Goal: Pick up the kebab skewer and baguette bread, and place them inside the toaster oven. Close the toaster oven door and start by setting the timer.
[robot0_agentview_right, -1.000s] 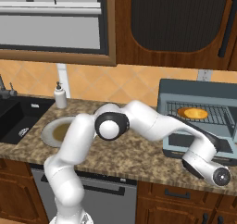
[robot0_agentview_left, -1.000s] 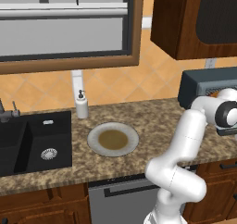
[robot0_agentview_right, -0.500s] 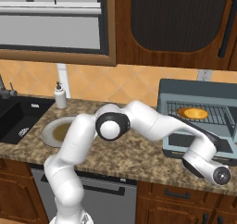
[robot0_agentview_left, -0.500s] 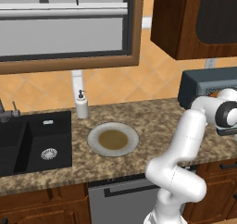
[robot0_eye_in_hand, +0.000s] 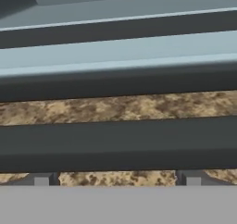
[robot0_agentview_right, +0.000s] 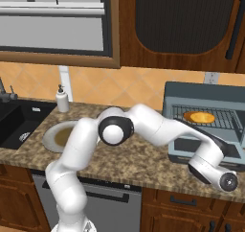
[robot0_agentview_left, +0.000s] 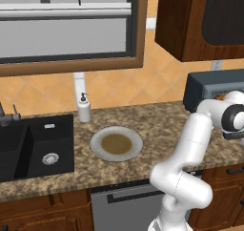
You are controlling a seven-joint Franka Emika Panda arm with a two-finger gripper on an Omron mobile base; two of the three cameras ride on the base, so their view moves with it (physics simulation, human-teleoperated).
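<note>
The toaster oven [robot0_agentview_right: 201, 89] [robot0_agentview_left: 209, 87] stands open at the counter's right end. Its door [robot0_agentview_right: 178, 154] [robot0_eye_in_hand: 118, 63] hangs folded down in front. On the wire rack inside lies the orange-yellow baguette bread [robot0_agentview_right: 199, 116]. The kebab skewer is out of view. My arm reaches down in front of the lowered door. In the hand view my gripper [robot0_eye_in_hand: 116, 179] is open, its fingertips [robot0_eye_in_hand: 41, 179] wide apart with nothing between them. The door's dark bar handle [robot0_eye_in_hand: 118, 144] runs across just beyond the tips, with speckled counter behind it.
A grey plate [robot0_agentview_left: 97, 151] [robot0_agentview_right: 48, 135] sits mid-counter. A soap dispenser [robot0_agentview_left: 84, 108] [robot0_agentview_right: 62, 99] stands behind it by the black sink [robot0_agentview_left: 28, 149] [robot0_agentview_right: 14, 121]. Dark wood cabinets hang above the oven, and a window runs along the back wall.
</note>
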